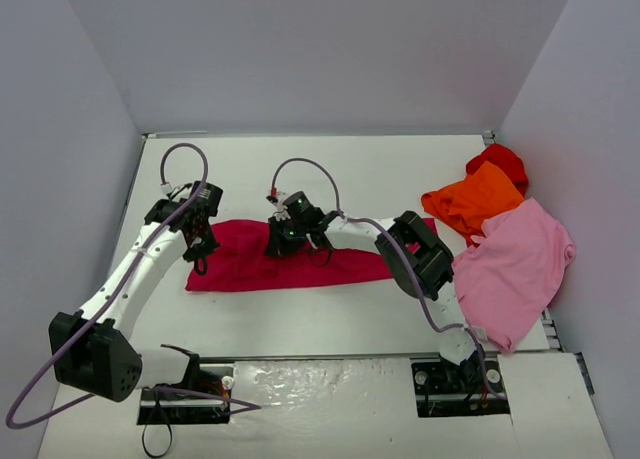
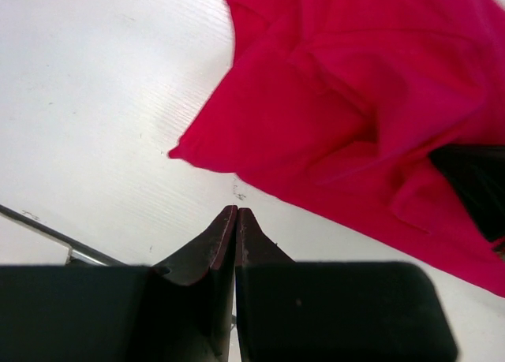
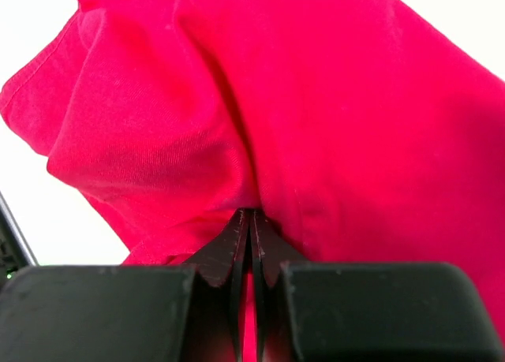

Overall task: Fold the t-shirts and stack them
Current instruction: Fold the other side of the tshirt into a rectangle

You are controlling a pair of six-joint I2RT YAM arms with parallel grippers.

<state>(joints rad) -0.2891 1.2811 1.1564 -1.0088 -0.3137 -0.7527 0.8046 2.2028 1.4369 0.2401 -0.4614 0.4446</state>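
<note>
The crimson-magenta t-shirt (image 1: 250, 264) lies as a long flat strip across the middle of the table. My left gripper (image 1: 198, 251) is at its left end, shut and empty, its tips (image 2: 236, 212) just off the shirt's corner (image 2: 331, 117). My right gripper (image 1: 290, 241) is over the strip's middle, shut on a fold of the crimson shirt (image 3: 316, 125), with cloth between the fingertips (image 3: 251, 214). The orange t-shirt (image 1: 470, 201), the light pink t-shirt (image 1: 515, 264) and the bright red t-shirt (image 1: 500, 161) lie heaped at the right.
Grey walls close the table at the back and on both sides. The pink shirt hangs over the table's right front edge. A metal rail (image 2: 55, 236) runs along the table's front edge in the left wrist view.
</note>
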